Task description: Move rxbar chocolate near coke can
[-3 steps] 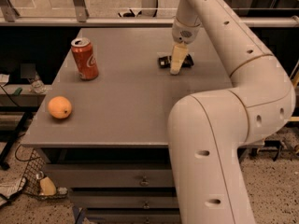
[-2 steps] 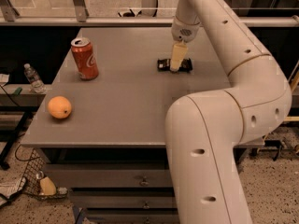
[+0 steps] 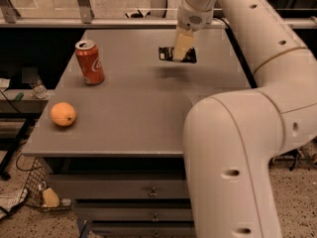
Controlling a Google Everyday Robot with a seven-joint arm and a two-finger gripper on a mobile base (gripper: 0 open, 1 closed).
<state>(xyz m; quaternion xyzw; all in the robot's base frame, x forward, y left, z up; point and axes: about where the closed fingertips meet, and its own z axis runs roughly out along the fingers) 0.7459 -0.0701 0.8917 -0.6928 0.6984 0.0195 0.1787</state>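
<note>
The rxbar chocolate (image 3: 165, 53), a flat black-wrapped bar, is held in the air above the back middle of the grey table (image 3: 138, 108), with its shadow on the tabletop below. My gripper (image 3: 181, 47) comes down from the top and is shut on the bar's middle, with pale fingers (image 3: 183, 41) across it. The coke can (image 3: 90, 62), red with a silver top, stands upright on the left of the table, well to the left of the bar.
A round orange fruit (image 3: 63, 114) lies near the table's front left corner. My large white arm (image 3: 247, 133) fills the right side. A rail (image 3: 99, 22) runs behind the table. Clutter lies on the floor at the lower left.
The bar has come up off the table in my gripper and shifted slightly left. Its shadow now shows beneath it. The can and the orange have not moved.
</note>
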